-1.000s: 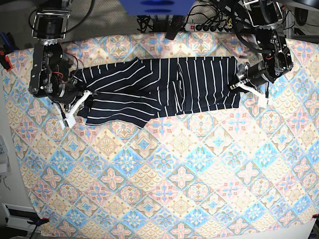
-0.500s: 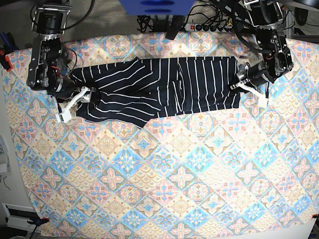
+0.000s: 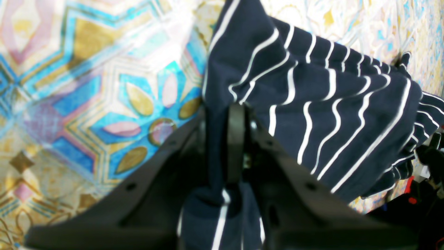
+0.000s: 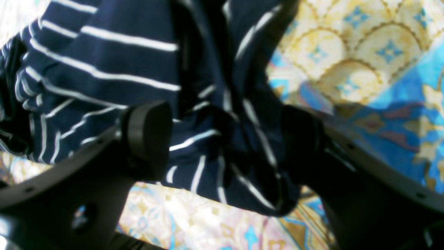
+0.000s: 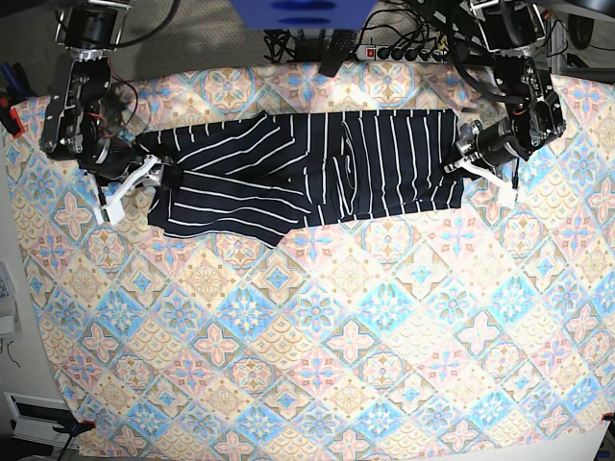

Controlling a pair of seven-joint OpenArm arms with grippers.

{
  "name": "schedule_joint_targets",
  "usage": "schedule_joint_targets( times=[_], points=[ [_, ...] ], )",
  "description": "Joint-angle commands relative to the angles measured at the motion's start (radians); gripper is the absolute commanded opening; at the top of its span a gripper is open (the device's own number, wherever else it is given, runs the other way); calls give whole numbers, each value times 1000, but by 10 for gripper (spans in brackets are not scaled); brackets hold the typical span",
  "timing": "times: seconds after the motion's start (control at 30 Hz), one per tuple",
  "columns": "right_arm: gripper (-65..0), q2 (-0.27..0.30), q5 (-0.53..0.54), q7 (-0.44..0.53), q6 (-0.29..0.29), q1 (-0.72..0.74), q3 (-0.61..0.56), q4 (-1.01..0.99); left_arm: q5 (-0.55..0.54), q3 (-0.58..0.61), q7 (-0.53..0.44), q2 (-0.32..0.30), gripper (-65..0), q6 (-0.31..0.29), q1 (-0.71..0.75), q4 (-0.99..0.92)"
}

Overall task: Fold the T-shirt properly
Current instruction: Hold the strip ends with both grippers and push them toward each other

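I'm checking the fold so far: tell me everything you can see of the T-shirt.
The T-shirt is dark navy fabric with thin white stripes, lying as a long, rumpled band across the far part of the patterned tablecloth. The left gripper is clamped on one end; the right gripper's open jaws straddle bunched cloth at the other.

The setting is a robotics lab or test workstation. Indicators: two black robot arms are mounted at the far edge of a table covered by a pastel diamond-patterned tablecloth (image 5: 317, 317). A power strip (image 5: 399, 53) with a row of sockets lies behind the table among bundled black cables (image 5: 293, 43). A blue block (image 5: 298, 14) sits at the top centre of the base view. Red clamps (image 5: 10, 120) hold the cloth at its corners. Grey carpet (image 5: 207, 34) covers the floor behind.
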Motion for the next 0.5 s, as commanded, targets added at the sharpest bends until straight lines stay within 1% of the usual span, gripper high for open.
schedule_joint_targets(
  times=[0.0,0.2,0.47],
  points=[
    [-175,9,16,13,8,17,-11,20,-13,-3,-7,-14,-650,-7,-8,12],
    [-175,8,14,18,8,28,-53,17,-13,-3,-7,-14,-650,-7,-8,12],
    [-175,8,13,28,8,68,-53,-85,-11,-3,-5,-14,-650,-7,-8,12]
  ],
)
